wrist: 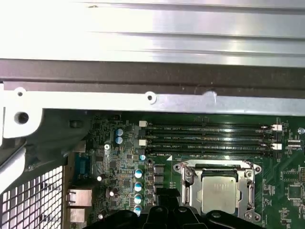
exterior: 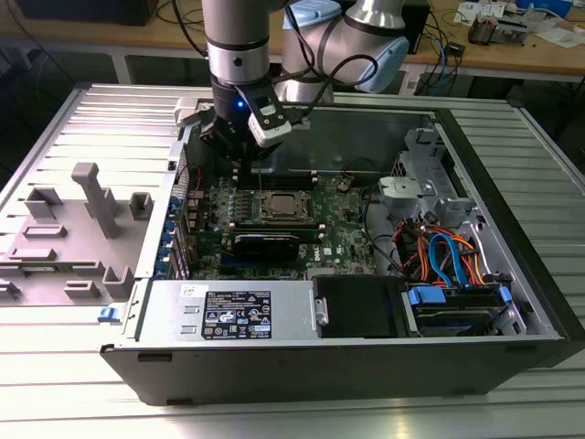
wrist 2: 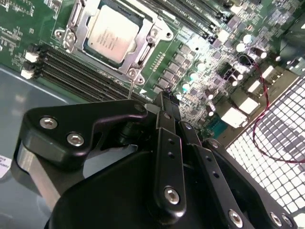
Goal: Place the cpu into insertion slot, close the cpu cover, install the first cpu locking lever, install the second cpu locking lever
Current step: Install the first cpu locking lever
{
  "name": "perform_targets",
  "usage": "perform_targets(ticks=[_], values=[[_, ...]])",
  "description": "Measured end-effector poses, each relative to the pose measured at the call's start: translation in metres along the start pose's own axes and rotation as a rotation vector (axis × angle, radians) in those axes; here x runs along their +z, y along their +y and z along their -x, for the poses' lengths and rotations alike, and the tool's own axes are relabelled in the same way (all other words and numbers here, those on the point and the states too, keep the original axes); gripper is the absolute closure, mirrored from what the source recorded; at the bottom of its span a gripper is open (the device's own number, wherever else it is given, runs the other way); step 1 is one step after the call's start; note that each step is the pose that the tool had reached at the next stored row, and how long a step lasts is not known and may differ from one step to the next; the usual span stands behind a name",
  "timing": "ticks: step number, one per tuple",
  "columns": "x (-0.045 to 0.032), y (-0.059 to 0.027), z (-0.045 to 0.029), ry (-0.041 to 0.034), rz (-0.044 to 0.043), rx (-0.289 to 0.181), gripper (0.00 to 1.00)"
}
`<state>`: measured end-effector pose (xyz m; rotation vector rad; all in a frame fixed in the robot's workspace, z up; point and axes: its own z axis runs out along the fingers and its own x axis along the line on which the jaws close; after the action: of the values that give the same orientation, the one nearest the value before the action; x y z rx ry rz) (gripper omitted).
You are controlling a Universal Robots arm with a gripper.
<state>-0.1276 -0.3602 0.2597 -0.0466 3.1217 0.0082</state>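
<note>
On the exterior view's left, a grey plastic fixture [exterior: 78,229] with upright posts lies on the ribbed metal table [exterior: 55,384], just beside the open computer case [exterior: 512,302]. My gripper [exterior: 245,157] hangs over the motherboard [exterior: 347,242], above the end of the board away from the power supply [exterior: 233,314] and near the socket. In the second wrist view my gripper [wrist 2: 164,102] has its fingers [wrist 2: 167,143] pressed together with nothing between them, their tips hovering above the memory slots [wrist 2: 81,78] just beside the socket.

The cpu [exterior: 281,207] already sits flat in the insertion slot, silver-grey top facing up; being square, it has no long axis, and its edges run parallel to the socket frame. In the second wrist view the cpu cover [wrist 2: 143,52] lies closed around the cpu [wrist 2: 113,35], its cut-out framing the metal top. A thin locking lever [wrist 2: 130,86] sticks out past one corner of the cover toward my fingertips.

Toward the exterior view's right lie orange and blue cables [exterior: 443,256] and a drive bay [exterior: 457,306].
</note>
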Motion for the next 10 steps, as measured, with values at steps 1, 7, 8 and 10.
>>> perform_targets(ticks=[1,7,8,10], values=[[-0.0002,0.0063,0.0015,0.0002,0.0,-0.005,0.89],[0.0006,0.0152,0.0203,0.0001,0.0005,-0.031,0.89],[0.0009,0.0151,0.0222,0.0,0.0006,-0.031,0.89],[0.0012,0.015,0.025,0.0001,0.0005,-0.032,0.89]])
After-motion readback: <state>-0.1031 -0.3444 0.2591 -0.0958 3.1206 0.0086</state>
